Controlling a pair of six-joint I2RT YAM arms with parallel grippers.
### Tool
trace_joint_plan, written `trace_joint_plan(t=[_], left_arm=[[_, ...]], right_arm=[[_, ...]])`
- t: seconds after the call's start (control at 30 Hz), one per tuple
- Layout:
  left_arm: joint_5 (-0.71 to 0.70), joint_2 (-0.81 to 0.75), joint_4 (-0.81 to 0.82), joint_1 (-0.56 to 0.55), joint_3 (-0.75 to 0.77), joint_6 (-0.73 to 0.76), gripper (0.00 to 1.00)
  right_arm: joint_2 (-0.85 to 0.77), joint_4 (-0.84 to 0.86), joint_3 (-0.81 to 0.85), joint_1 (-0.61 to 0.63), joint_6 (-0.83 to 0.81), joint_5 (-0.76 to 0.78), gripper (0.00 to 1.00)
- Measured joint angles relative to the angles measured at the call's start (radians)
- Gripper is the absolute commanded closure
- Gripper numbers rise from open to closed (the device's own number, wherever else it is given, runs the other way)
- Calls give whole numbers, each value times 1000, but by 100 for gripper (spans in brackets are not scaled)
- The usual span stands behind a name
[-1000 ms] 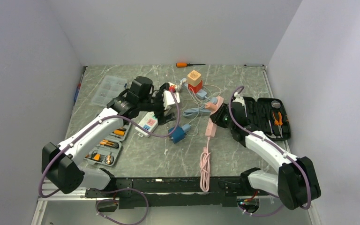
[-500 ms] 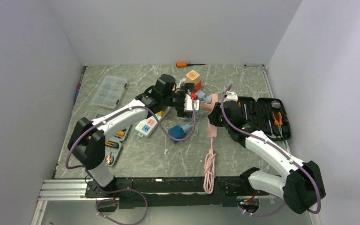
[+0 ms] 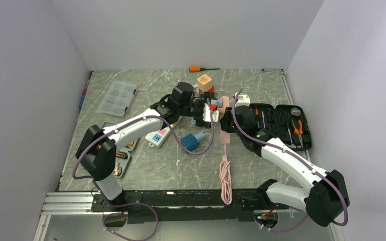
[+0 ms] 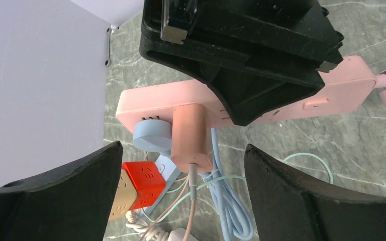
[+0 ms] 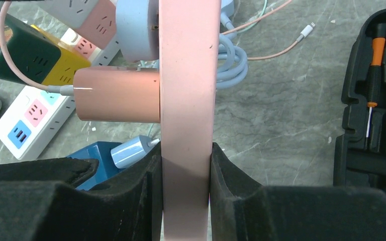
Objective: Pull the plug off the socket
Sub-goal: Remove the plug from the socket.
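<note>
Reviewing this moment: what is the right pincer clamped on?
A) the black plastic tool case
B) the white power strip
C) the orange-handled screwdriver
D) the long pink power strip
D: in the right wrist view, the right pincer has a finger pressed against each side of the long pink power strip, close to where the pink rectangular plug sits in it.

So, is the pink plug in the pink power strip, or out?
In. The pink plug sits flush against the pink power strip, no prongs showing.
</note>
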Motion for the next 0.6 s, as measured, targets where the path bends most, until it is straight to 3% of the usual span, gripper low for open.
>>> trace_joint_plan(t=[0.13,0.43,0.6], left_arm=[[-30,0,14,-2,-16,-15,36],[-83,58,1,-4,30,-35,37],[-94,85,-60,-3,58,-35,42]], right_arm=[[-1,-1,0,11,-1,21,100],[-4,-3,5,42,-9,56,100],[-4,-8,7,50,-14,73,100]])
